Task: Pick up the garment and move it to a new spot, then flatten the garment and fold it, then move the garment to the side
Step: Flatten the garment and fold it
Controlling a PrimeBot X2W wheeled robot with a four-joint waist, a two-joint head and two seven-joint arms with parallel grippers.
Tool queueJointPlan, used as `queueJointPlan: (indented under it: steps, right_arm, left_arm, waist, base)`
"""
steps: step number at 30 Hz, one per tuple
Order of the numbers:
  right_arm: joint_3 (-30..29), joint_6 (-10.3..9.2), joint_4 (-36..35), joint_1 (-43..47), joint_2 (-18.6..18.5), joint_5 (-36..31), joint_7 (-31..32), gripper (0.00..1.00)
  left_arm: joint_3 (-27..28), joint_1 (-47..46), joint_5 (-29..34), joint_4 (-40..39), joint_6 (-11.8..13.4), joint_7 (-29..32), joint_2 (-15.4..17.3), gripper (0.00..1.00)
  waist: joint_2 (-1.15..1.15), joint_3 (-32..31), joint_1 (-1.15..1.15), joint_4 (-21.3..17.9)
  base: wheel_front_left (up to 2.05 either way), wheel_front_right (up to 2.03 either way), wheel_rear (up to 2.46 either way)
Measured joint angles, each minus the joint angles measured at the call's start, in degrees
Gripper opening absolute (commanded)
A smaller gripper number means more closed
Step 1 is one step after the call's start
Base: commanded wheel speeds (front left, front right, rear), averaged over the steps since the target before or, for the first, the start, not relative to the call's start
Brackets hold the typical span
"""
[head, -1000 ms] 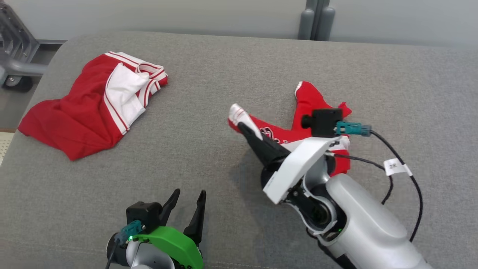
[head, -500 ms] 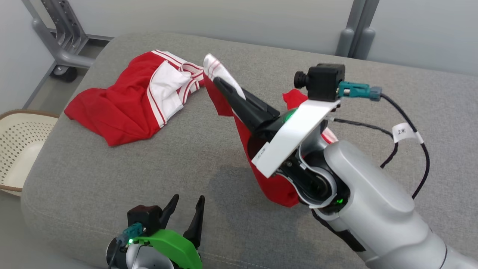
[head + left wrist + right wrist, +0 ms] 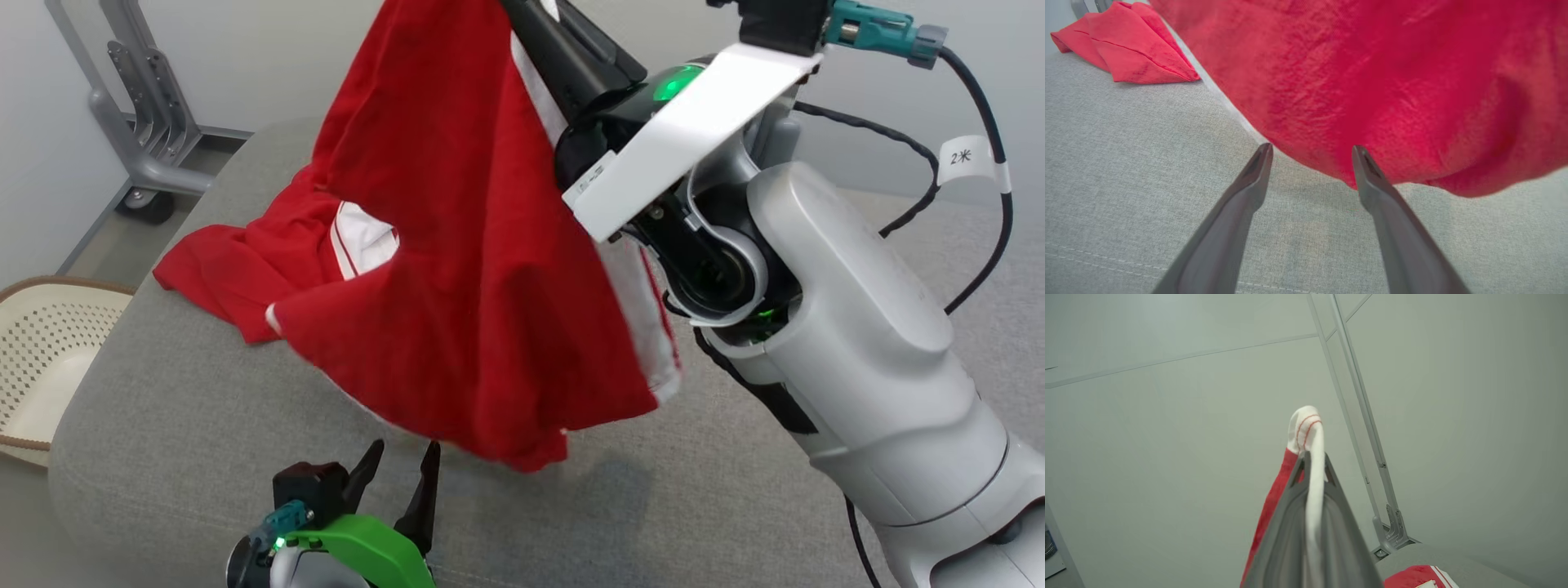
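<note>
While working over a worktop [image 3: 188, 425] padded in grey woven fabric, rounded at the corners and stitched along the near edge, holds the garment [image 3: 457, 245] high in the air with the right hand [image 3: 1310, 457], fingers pressed together on a fold of white trim with thin red stripes. Faces pale, plain walls [image 3: 1167, 416], with a grey metal frame [image 3: 139, 139] on a caster at the far left and a cream perforated basket [image 3: 41, 359] with a brown rim on the floor just beside the worktop's left end. Rests the left hand [image 3: 404, 453] low near the front edge, fingers spread and gripping nothing, tips just under the hanging cloth in the left wrist view. Shows the garment as a broad drape of bright red, widening downward from the pinch, with a white band down the edge nearest the right arm and a thin white edging along the hem. Hangs above the middle of the worktop, throwing a shadow on the grey fabric; cannot tell whether the far hem touches. Shares the worktop with a smaller red piece [image 3: 245, 269], bunched at the far left, its white-and-red trim partly hidden behind the raised cloth.
</note>
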Motion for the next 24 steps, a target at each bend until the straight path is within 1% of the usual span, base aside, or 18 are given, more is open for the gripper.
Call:
queueJointPlan:
  steps: [4, 5, 9, 12, 14, 15, 16, 19, 24]
  right_arm:
    - [-1.43, 0.0, 4.26, 0.31, -0.02, -0.86, 0.62, 0.0]
    - [-2.66, 0.01, 6.02, 0.99, 0.22, -1.37, 0.81, 0.0]
    - [-7.03, -0.01, 14.34, 6.98, -0.3, -2.7, 1.63, 0.0]
    - [-9.7, -0.01, 20.09, 11.6, -1.62, -4.55, 2.13, 0.0]
    - [-11.94, -0.01, 23.27, 12.93, -2.24, -5.92, 2.12, 0.0]
    - [-12.9, -0.01, 24.64, 13.18, -2.57, -6.65, 2.03, 0.0]
    - [-15.1, -0.01, 27.25, 13.23, -3.24, -8.57, 1.58, 0.0]
    - [-19.6, -0.01, 31.07, 13.22, -4.7, -10.92, -0.23, 0.0]
    - [-27.6, -0.01, 38.18, 13.22, -8.77, -14.13, -3.02, 0.0]
  left_arm:
    - [0.41, 0.69, -0.07, -0.38, 0.0, -0.32, 0.0, 1.0]
    - [0.22, 0.82, -0.07, -0.4, 0.0, -0.32, -0.03, 1.0]
    - [0.92, 1.73, -0.14, -0.87, 0.0, -0.44, -0.02, 1.0]
    - [1.08, 2.31, -0.16, -1.2, 0.01, -0.47, 0.03, 1.0]
    - [1.13, 2.32, -0.16, -1.49, 0.01, -0.48, 0.07, 1.0]
    - [1.13, 2.32, -0.16, -1.64, 0.0, -0.48, 0.07, 1.0]
    - [1.12, 2.32, -0.16, -1.85, 0.01, -0.47, 0.09, 1.0]
    - [1.07, 2.3, -0.14, -2.42, 0.01, -0.47, 0.11, 1.0]
    - [0.42, 2.16, 0.01, -3.28, 0.0, -0.38, 0.09, 1.0]
  waist:
    - [0.0, -0.57, 0.0, -0.95]
    - [0.0, -0.62, 0.0, -1.18]
    - [0.0, -0.56, 0.0, -2.07]
    - [0.0, -0.32, 0.0, -2.94]
    - [0.0, -0.04, 0.0, -3.6]
    - [0.0, 0.13, 0.0, -3.93]
    - [0.0, 0.53, 0.0, -4.63]
    - [0.0, 1.31, 0.0, -5.57]
    - [0.0, 2.85, 0.0, -6.76]
  base:
    - [0.0, 0.0, 0.0]
    - [0.0, 0.0, 0.0]
    - [0.0, 0.0, 0.0]
    - [0.0, 0.0, 0.0]
    - [0.0, 0.0, 0.0]
    - [0.0, 0.0, 0.0]
    - [0.0, 0.0, 0.0]
    - [0.0, 0.0, 0.0]
    - [0.0, 0.0, 0.0]
